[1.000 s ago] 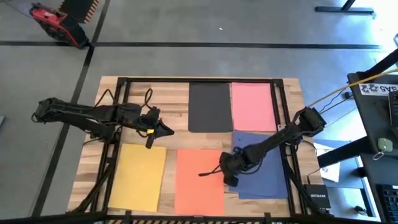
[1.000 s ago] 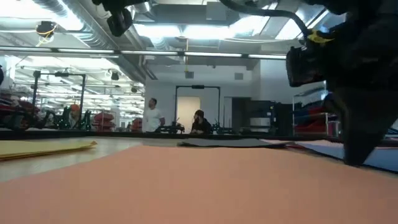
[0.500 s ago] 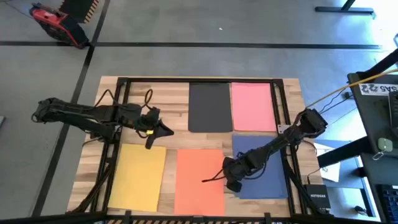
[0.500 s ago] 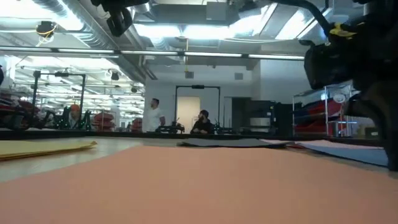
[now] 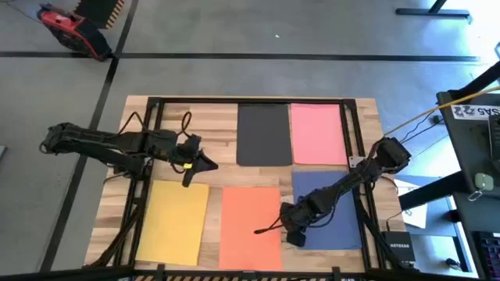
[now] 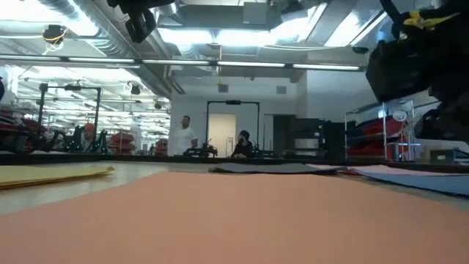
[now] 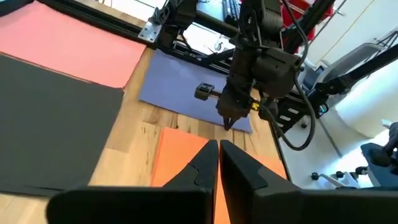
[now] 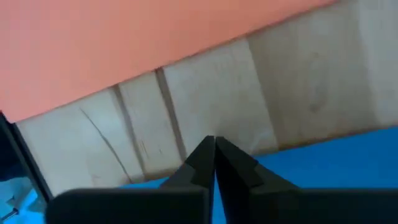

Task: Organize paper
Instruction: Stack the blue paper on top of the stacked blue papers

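The right gripper (image 5: 293, 232) was pressed together with nothing between its fingers, its tips down at the blue sheet's (image 5: 332, 207) near edge, beside the strip of bare wooden surface (image 8: 205, 99) that parted it from the orange sheet (image 5: 250, 226). To square the blue sheet well, the push should stay low and steady — light enough not to buckle the paper. Contact looked likely, though it could not be confirmed. The left gripper (image 5: 205, 162), also closed and empty, waited above the yellow sheet (image 5: 172, 221) — well apart from the blue one
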